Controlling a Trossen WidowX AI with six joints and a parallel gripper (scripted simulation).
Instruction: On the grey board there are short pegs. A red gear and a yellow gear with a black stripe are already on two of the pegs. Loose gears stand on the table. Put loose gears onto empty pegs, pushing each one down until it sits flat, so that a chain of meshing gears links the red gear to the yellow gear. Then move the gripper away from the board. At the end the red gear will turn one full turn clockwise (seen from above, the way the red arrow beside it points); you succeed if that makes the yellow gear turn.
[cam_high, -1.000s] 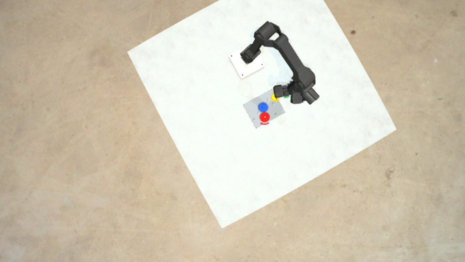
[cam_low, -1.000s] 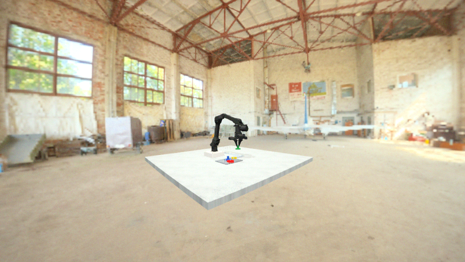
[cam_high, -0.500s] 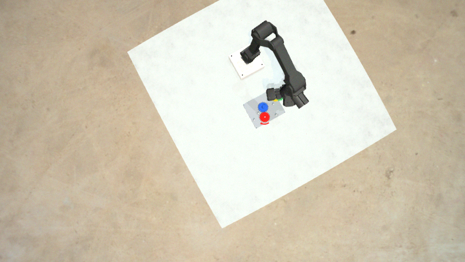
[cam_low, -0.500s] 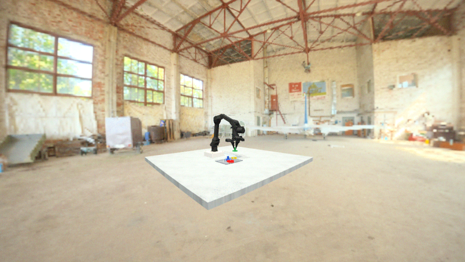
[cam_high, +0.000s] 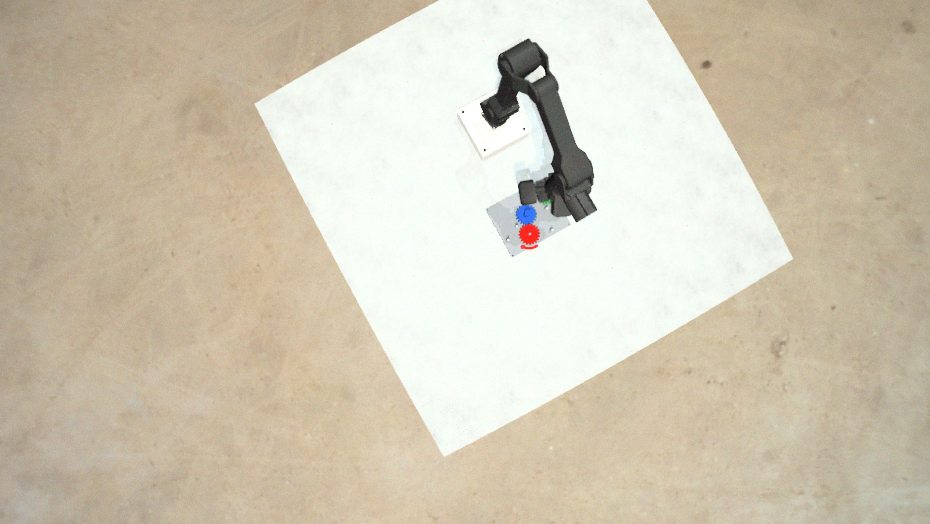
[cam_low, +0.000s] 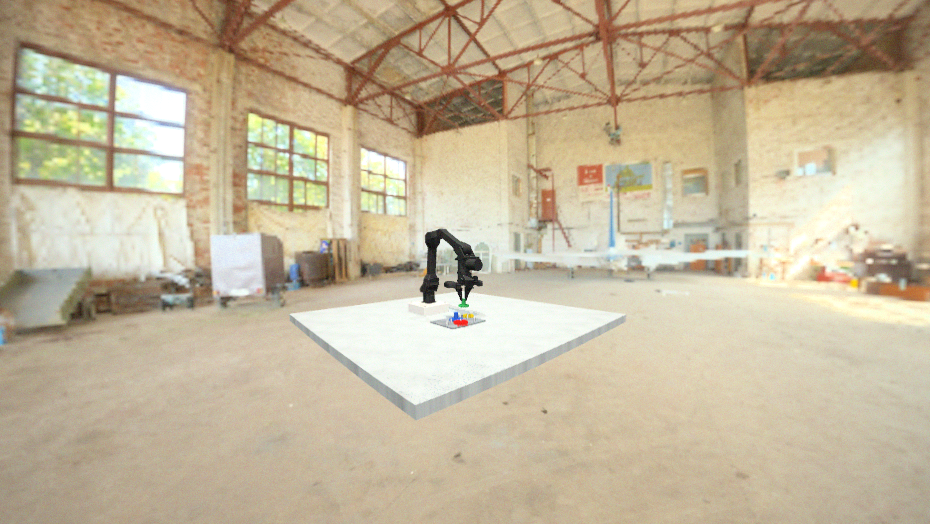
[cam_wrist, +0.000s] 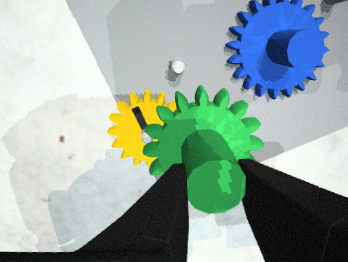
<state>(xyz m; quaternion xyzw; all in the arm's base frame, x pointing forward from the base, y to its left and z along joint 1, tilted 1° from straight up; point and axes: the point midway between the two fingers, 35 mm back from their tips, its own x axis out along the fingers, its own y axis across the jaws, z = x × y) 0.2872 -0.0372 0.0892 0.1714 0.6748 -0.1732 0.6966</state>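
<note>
My gripper (cam_wrist: 210, 172) (cam_low: 464, 297) is shut on the knob of the green gear (cam_wrist: 227, 122) (cam_low: 463, 304). It holds the gear above the grey board (cam_high: 499, 217) (cam_wrist: 145, 40), and the gear partly covers the yellow gear (cam_wrist: 125, 131) (cam_low: 469, 316) with its black stripe in the wrist view. The blue gear (cam_high: 525, 214) (cam_wrist: 254, 37) (cam_low: 455, 317) stands on the board, right beside the red gear (cam_high: 529, 238) (cam_low: 460, 322); their teeth look close together. An empty peg (cam_wrist: 177, 66) shows between the yellow and blue gears. The arm hides the yellow gear in the top view.
Other bare pegs show on the board, one at the lower left (cam_high: 508, 238) and one at the right (cam_high: 551, 229). A red arrow (cam_high: 529, 247) lies beside the red gear. The arm's white base plate (cam_high: 484, 139) (cam_low: 421, 309) stands behind the board on the white table (cam_high: 403, 273).
</note>
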